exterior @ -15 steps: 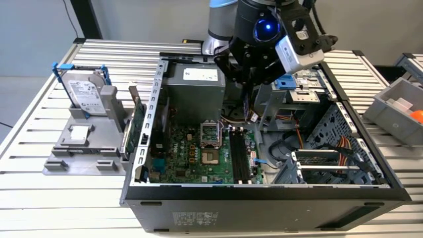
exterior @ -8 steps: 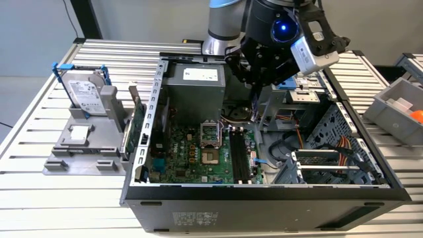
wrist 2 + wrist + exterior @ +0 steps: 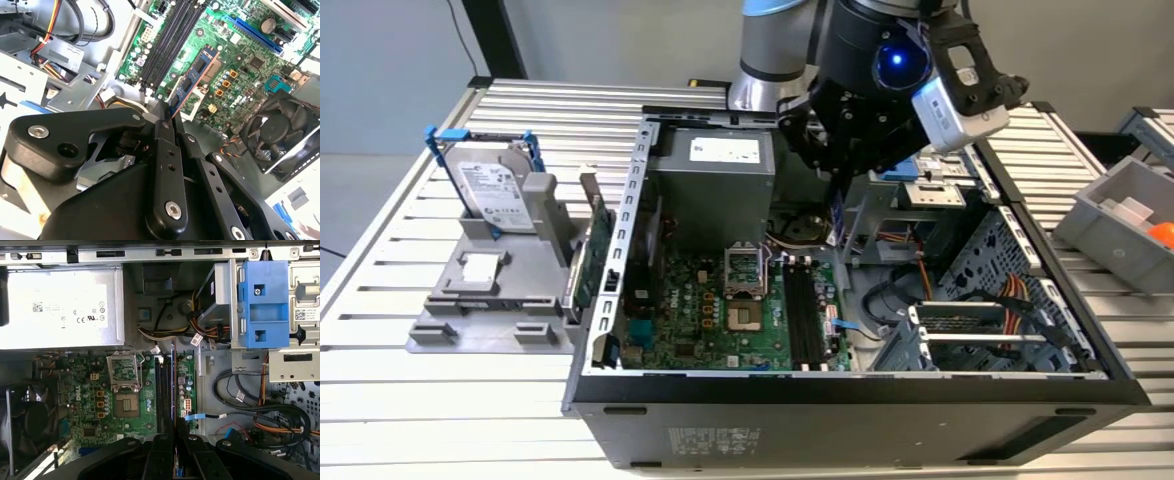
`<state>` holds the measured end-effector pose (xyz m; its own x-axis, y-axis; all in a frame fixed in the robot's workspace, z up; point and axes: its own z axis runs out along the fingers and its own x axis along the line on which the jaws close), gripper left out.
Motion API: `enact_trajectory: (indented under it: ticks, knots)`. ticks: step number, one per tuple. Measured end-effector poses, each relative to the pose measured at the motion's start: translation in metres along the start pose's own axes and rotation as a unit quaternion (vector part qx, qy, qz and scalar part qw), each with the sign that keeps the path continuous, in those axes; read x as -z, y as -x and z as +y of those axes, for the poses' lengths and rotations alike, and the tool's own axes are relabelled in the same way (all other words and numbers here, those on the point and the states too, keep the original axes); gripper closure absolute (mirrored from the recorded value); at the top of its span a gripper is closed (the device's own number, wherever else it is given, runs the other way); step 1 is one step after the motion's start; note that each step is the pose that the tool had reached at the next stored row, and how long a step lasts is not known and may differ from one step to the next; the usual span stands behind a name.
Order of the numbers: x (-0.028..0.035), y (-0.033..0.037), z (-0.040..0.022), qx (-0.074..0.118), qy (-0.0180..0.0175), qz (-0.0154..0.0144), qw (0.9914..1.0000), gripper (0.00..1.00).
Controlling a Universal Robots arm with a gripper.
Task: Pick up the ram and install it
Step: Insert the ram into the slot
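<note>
The ram (image 3: 192, 82) is a thin dark bluish-green stick with chips along its face. My gripper (image 3: 167, 114) is shut on one end of it. In the exterior view the gripper (image 3: 834, 195) hangs inside the open computer case, with the ram (image 3: 835, 225) pointing down from it, above the motherboard (image 3: 720, 320). In the first wrist view the ram (image 3: 173, 385) shows edge-on, running from my gripper (image 3: 175, 436) over the long black memory slots (image 3: 162, 390). These slots (image 3: 803, 320) lie below the stick and apart from it, and nothing sits in them.
The power supply (image 3: 711, 190) and a blue drive bracket (image 3: 262, 305) flank the gripper. Cables (image 3: 260, 410) crowd the drive bay side. A fan (image 3: 280, 132) stands by the board. Outside the case are a hard drive in a blue frame (image 3: 494, 185), a green expansion card (image 3: 594, 265) and a grey bin (image 3: 1127, 215).
</note>
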<state>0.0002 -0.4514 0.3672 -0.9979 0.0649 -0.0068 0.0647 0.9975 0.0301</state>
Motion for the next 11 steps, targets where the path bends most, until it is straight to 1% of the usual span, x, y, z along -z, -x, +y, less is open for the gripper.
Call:
enact_trajectory:
  ticks: [11]
  knots:
    - [-0.0168,0.0017,-0.0031,0.000,-0.0002,0.0000,1.00000,1.00]
